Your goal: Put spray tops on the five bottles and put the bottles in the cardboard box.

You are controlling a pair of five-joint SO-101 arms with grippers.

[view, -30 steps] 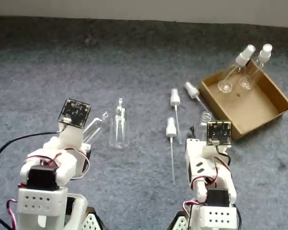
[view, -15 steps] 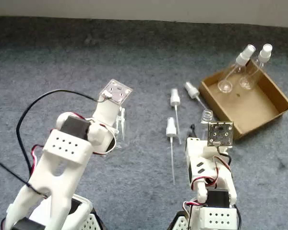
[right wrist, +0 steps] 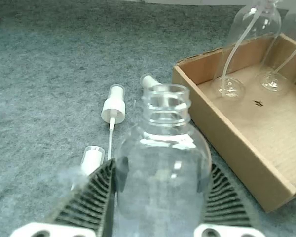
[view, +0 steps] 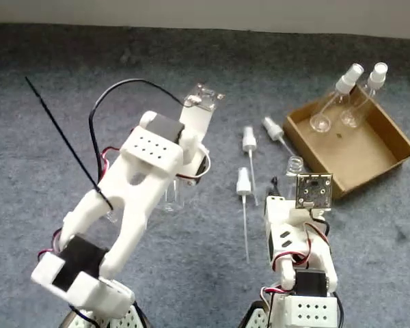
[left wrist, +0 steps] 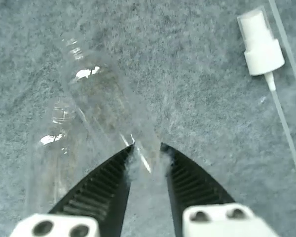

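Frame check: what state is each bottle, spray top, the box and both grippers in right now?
Left gripper: slightly open, at the base of a lying bottle.
Right gripper: shut on the held bottle.
Held bottle: upright, no top.
Lying bottles: on their sides, no tops.
Boxed bottles: tops on, leaning.
Spray tops: loose on the carpet.
Cardboard box: open, two bottles inside.

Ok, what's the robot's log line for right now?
left gripper: open, over two lying bottles | right gripper: shut on uncapped bottle | cardboard box: two capped bottles inside | spray tops: three lying loose
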